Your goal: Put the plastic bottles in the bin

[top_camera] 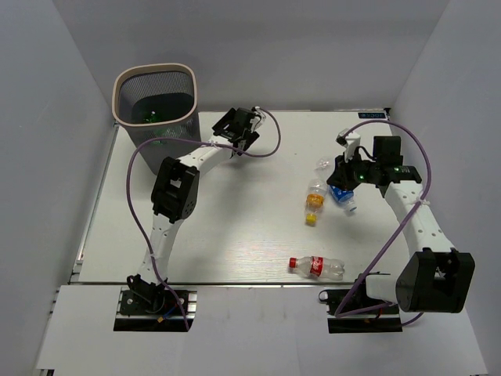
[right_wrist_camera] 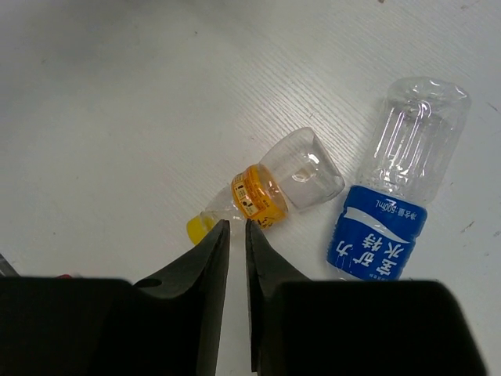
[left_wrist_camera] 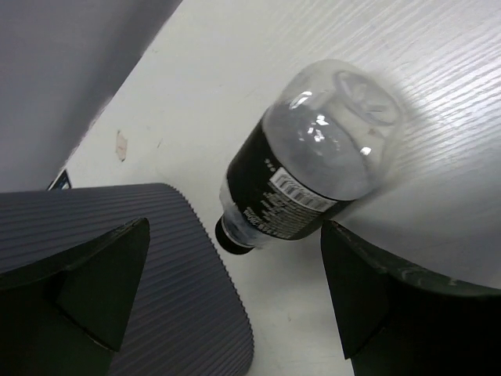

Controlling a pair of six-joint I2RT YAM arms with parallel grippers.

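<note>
Left gripper [left_wrist_camera: 235,225]: fingers spread wide, gripping nothing.
Black-labelled bottle [left_wrist_camera: 305,172]: lying on the table [top_camera: 235,227] between those fingers.
Right gripper [right_wrist_camera: 235,229]: jaws pinched almost together, empty, tips well above the orange-labelled bottle [right_wrist_camera: 266,192].
Blue-labelled bottle [right_wrist_camera: 383,235]: alongside the orange one.
Red-labelled bottle [top_camera: 317,266]: near the front edge.
Bin [top_camera: 176,129]: far left corner, something green [top_camera: 150,117] inside.

I am looking down on a white wood-grain table [top_camera: 235,235] that is standing between pale grey walls [top_camera: 47,117]; a small blue sticker [top_camera: 373,115] is lying at its far right edge.
</note>
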